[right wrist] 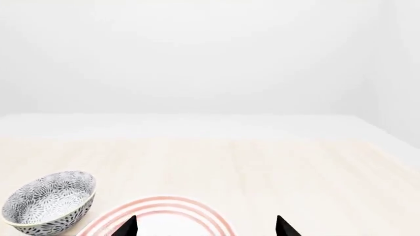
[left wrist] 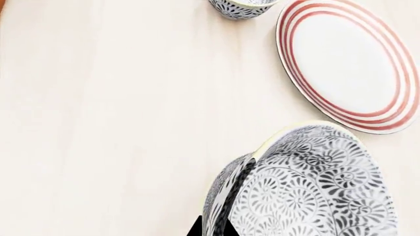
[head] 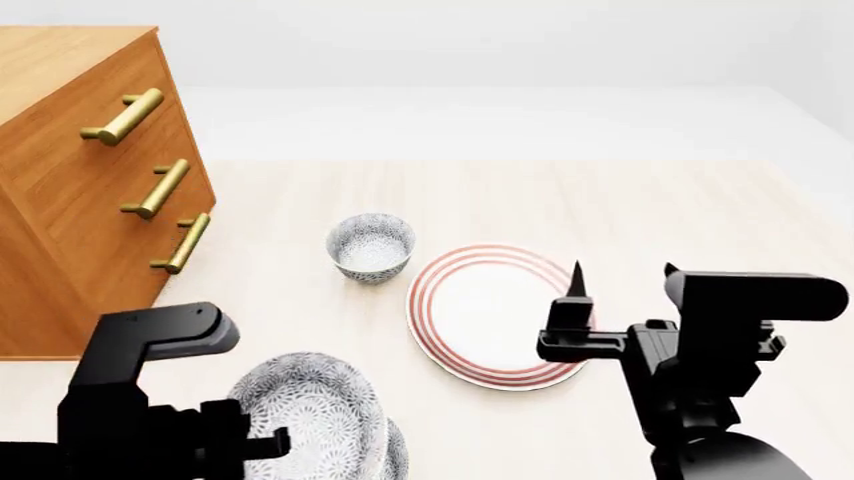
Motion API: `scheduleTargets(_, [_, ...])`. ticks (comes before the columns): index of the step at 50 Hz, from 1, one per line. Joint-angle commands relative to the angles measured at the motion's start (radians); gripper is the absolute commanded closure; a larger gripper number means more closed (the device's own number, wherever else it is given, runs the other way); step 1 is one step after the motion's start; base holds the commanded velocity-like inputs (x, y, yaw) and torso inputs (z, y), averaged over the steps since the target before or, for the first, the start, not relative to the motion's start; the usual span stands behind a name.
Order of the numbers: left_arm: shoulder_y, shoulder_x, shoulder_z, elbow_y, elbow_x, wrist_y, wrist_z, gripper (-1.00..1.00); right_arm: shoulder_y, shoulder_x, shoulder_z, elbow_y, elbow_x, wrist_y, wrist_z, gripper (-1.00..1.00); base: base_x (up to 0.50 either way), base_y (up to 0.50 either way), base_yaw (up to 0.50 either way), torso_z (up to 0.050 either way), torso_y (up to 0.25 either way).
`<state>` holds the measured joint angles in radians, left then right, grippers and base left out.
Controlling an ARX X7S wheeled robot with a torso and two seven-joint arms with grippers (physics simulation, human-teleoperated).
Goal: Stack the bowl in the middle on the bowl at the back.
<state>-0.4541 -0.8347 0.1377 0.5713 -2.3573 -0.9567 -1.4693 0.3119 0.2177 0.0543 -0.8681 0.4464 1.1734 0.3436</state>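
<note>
My left gripper (left wrist: pixel 211 230) is shut on the rim of a patterned grey-blue bowl, the bowl in the middle (left wrist: pixel 315 187). In the head view this bowl (head: pixel 300 410) is tilted at the lower left, with its inside facing up toward the camera and my left gripper (head: pixel 267 440) at its left edge. The bowl at the back (head: pixel 370 247) stands upright and empty on the table, well beyond the held bowl; it also shows in the wrist views (left wrist: pixel 241 7) (right wrist: pixel 49 201). My right gripper (head: pixel 623 285) (right wrist: pixel 206 228) is open with nothing between its fingers.
A red-ringed white plate (head: pixel 494 315) lies flat between the two arms, under the right gripper. A sliver of another patterned bowl (head: pixel 394 450) shows just right of the held one. A wooden drawer cabinet (head: pixel 80 170) with brass handles stands at the left.
</note>
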Motion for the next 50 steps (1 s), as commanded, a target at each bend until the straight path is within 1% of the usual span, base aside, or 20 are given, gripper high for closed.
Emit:
scheduleTargets(1, [-0.009, 0.017, 0.029, -0.008, 0.066, -0.005, 0.028, 1.0, -0.018, 0.006, 0.019, -0.012, 0.011, -0.002, 0.006, -1.0, 0.0, 0.0, 0.0, 0.0, 0.0])
scheduleTargets(26, [-0.02, 0.032, 0.075, -0.024, 0.125, -0.006, 0.061, 1.0, -0.036, 0.017, 0.045, -0.036, 0.037, 0.009, 0.024, -1.0, 0.0, 0.0, 0.0, 0.0, 0.0])
scheduleTargets(42, [-0.015, 0.052, 0.105, -0.027, 0.168, -0.009, 0.081, 1.0, -0.069, 0.023, 0.051, -0.028, 0.042, -0.028, 0.025, -1.0, 0.0, 0.0, 0.0, 0.0, 0.0])
scheduleTargets(50, [-0.036, 0.065, 0.122, -0.039, 0.184, -0.01, 0.087, 1.0, -0.073, 0.027, 0.058, -0.027, 0.047, -0.031, 0.03, -1.0, 0.0, 0.0, 0.0, 0.0, 0.0])
